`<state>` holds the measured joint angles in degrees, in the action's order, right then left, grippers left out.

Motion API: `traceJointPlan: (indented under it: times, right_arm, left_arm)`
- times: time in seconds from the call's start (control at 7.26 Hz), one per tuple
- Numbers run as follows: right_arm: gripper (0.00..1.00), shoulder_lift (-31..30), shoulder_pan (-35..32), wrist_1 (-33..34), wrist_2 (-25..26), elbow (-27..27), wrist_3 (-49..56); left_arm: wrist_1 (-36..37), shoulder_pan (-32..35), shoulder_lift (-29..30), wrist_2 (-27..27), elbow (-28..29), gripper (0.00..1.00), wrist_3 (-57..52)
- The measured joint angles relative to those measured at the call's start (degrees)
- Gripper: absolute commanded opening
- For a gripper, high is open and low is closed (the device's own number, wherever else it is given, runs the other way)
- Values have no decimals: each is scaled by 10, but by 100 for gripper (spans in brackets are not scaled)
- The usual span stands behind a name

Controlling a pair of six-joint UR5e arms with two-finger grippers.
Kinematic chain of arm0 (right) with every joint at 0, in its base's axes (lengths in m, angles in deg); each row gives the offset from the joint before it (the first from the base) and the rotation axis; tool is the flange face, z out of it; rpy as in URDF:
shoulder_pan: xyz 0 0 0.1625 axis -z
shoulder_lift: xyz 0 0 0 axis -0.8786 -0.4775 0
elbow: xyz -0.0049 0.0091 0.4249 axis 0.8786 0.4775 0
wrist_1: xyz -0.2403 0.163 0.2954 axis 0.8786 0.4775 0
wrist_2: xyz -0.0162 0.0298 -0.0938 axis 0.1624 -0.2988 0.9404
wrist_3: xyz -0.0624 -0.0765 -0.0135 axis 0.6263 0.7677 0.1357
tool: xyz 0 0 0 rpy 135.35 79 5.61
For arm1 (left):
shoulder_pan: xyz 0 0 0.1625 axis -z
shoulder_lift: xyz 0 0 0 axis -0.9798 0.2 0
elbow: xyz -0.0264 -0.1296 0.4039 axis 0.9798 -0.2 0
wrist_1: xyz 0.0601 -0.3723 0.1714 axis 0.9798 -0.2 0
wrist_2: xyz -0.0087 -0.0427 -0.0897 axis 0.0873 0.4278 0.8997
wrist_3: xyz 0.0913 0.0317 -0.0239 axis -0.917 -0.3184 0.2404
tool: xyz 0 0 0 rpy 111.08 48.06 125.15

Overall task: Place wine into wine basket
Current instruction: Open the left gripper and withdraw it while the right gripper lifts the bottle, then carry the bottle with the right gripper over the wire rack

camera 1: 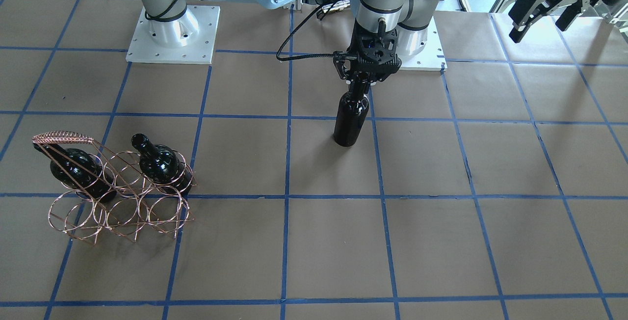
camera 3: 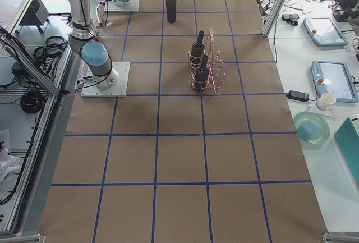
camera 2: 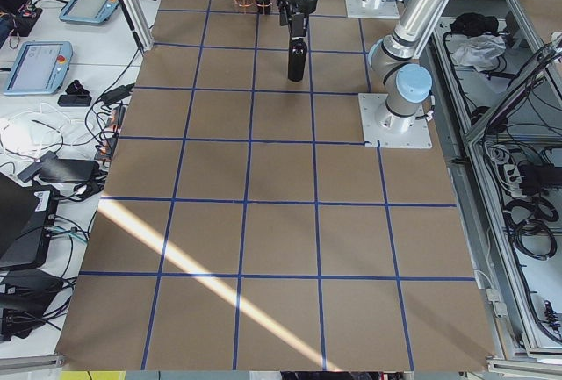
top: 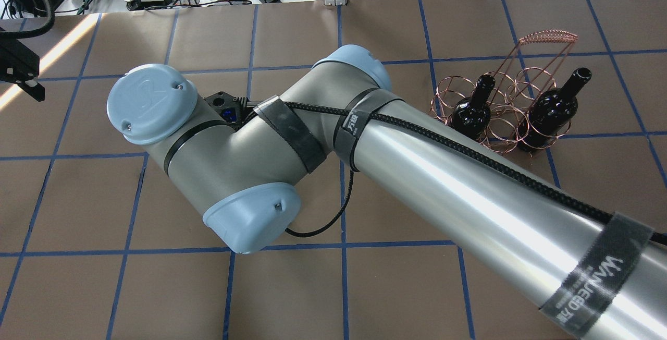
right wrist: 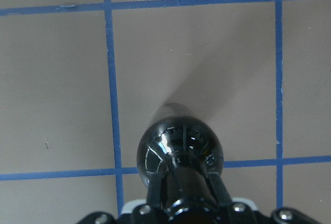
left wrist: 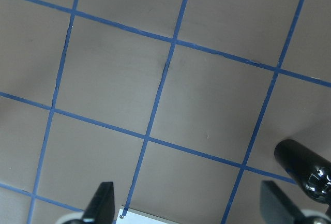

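Black strap [top: 594, 288] on right arm reads "WANJEED". Wine [camera 1: 351, 119] upright, neck clamped in right gripper [camera 1: 361, 80] — well apart from wine basket [camera 1: 121, 193], which carries two other bottles [camera 1: 157, 162]. Left gripper [camera 1: 538, 29] spread wide.

Brown paper covers the worktop [camera 1: 333, 241], ruled into large squares by blue tape lines [camera 1: 343, 196]. In the exterior left view a bright band of sunlight [camera 2: 202, 277] slants across its near end. A white bench [camera 2: 75, 130] runs along the left there, carrying two teach pendants [camera 2: 35, 64] and loose cables [camera 2: 35, 139]. An aluminium frame post [camera 2: 127, 7] stands at the worktop's edge. In the exterior right view, a pale green bowl [camera 3: 321, 120] holding a blue block sits near a paper cup [camera 3: 324, 101].
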<state>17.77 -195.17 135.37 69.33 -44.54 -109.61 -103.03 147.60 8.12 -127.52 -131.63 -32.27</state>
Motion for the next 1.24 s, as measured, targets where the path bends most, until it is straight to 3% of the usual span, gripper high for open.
traceJointPlan:
  times: [0.28, 0.55, 0.83, 1.24]
  right_arm:
    - [10, -39, 19, -9, 4, 4, 33]
    - [8, -92, 69, -63, 18, 2, 100]
    - [8, -150, 151, -157, 30, -3, 206]
    - [7, -215, 312, -240, 36, -4, 432]
  left_arm:
    - [0, 6, -3, 3, -5, 100, 3]
    - [0, 24, -1, 7, -12, 100, 19]
    - [4, 91, 9, 7, -16, 100, 78]
    - [25, 176, 28, 8, -43, 100, 117]
